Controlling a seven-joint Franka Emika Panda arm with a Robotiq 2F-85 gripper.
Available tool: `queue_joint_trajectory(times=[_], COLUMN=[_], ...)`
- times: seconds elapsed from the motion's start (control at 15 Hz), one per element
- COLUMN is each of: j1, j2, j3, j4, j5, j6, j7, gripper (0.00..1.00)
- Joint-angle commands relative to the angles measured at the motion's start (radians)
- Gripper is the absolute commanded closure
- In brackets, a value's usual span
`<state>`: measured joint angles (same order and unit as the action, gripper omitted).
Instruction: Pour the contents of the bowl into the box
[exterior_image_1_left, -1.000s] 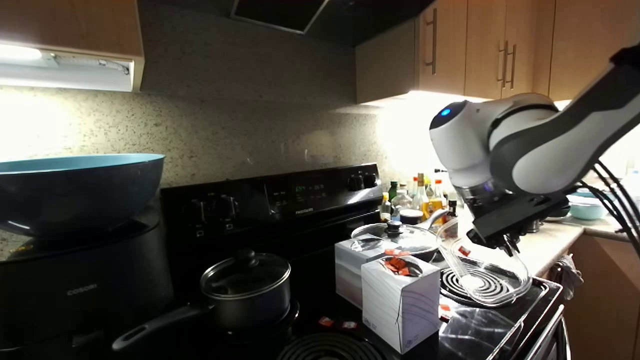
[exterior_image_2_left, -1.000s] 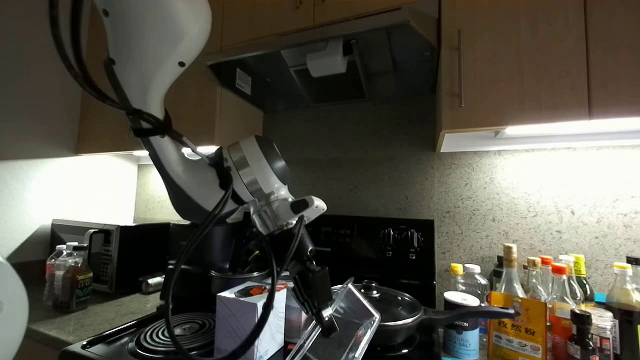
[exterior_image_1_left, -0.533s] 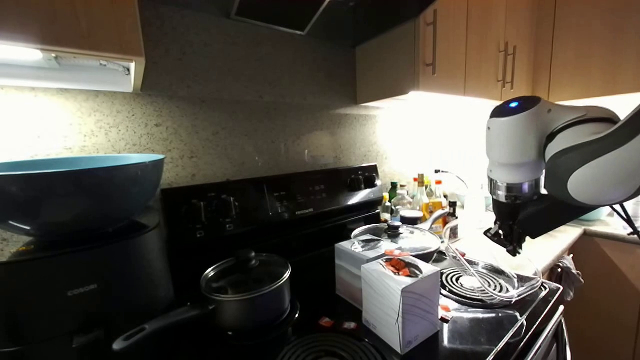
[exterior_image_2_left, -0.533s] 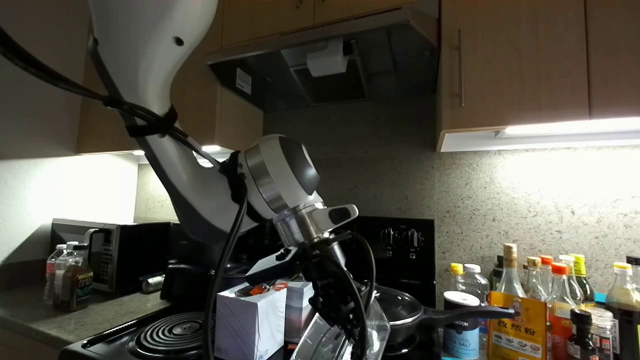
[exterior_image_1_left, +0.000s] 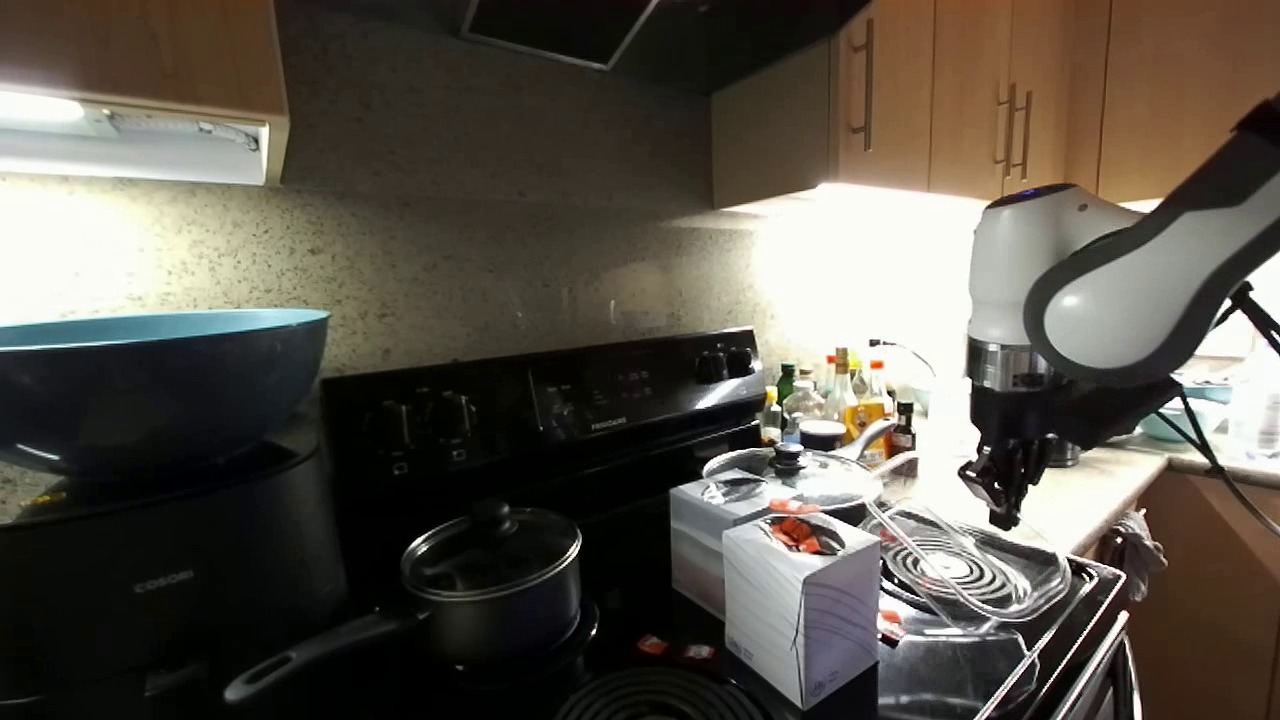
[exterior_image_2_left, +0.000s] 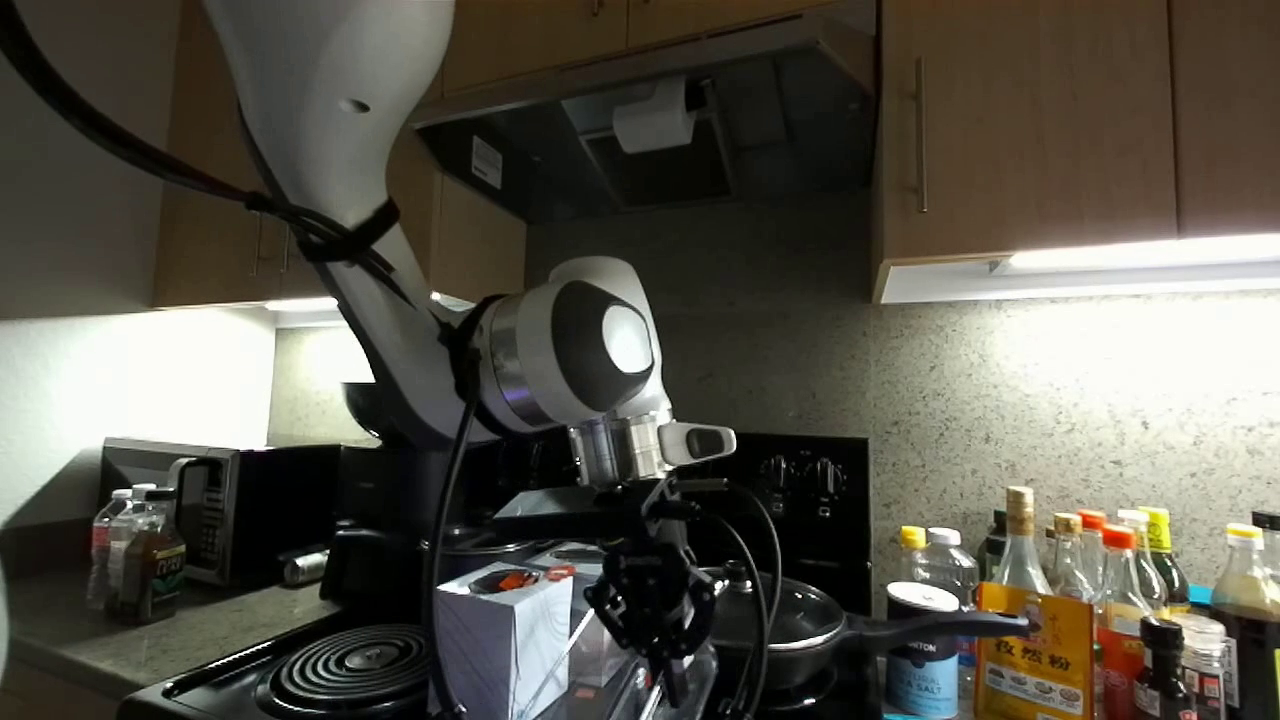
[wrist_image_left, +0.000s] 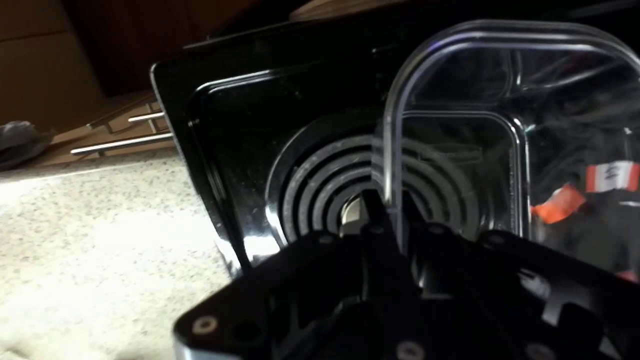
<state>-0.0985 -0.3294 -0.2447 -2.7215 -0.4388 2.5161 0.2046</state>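
Biggest is the desk (wrist_image_left: 235, 125) (a black stove top, to be exact), with a coil burner (wrist_image_left: 320, 172) set into it. On it stands the white box (exterior_image_1_left: 800, 620), upright, a twin box (exterior_image_1_left: 700, 550) close behind it in that exterior view. Next comes the clear bowl (wrist_image_left: 500, 35), over the burner; its place is what the move turns on. It lies on the box side of the hand (wrist_image_left: 390, 205), which is pinched together on the bowl's rim, one tip each side of the wall, along the edge away from the box. So in both exterior views the bowl reaches from below the hand towards the box. Its long axis I can't read, as the wrist view cuts it off, nor its exact tilt. I judge it lower than the box's opening, so any pour would want a lift across first, then a roll that drops the far lip. Smallest are the reddish pieces (exterior_image_1_left: 798, 533), some in the box's opening, a few loose on the desk; those visible through the bowl in the wrist view may be inside or beneath it, so what remains to pour is unsure.
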Motion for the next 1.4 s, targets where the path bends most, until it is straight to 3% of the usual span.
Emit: queue_joint_trajectory(times=[0.0, 0.13, 0.47, 0.87, 1.27, 1.33], j1=[0.016, 0.002, -0.083, -0.138, -0.128, -0.124], j2=[0.0, 0.008, 0.005, 0.138, 0.26, 0.273], j3=[0.053, 0.078, 0.113, 0.096, 0.097, 0.096], j4=[0.006, 0.025, 0.055, 0.125, 0.248, 0.265], j5=[0.183, 0.22, 0.159, 0.131, 0.052, 0.042], j6=[-0.14, -0.229, -0.326, -0.239, -0.248, -0.259], j7=[-0.168, -0.169, -0.015, -0.017, 0.022, 0.024], gripper=[0.98, 0.98, 0.98, 0.98, 0.98, 0.67])
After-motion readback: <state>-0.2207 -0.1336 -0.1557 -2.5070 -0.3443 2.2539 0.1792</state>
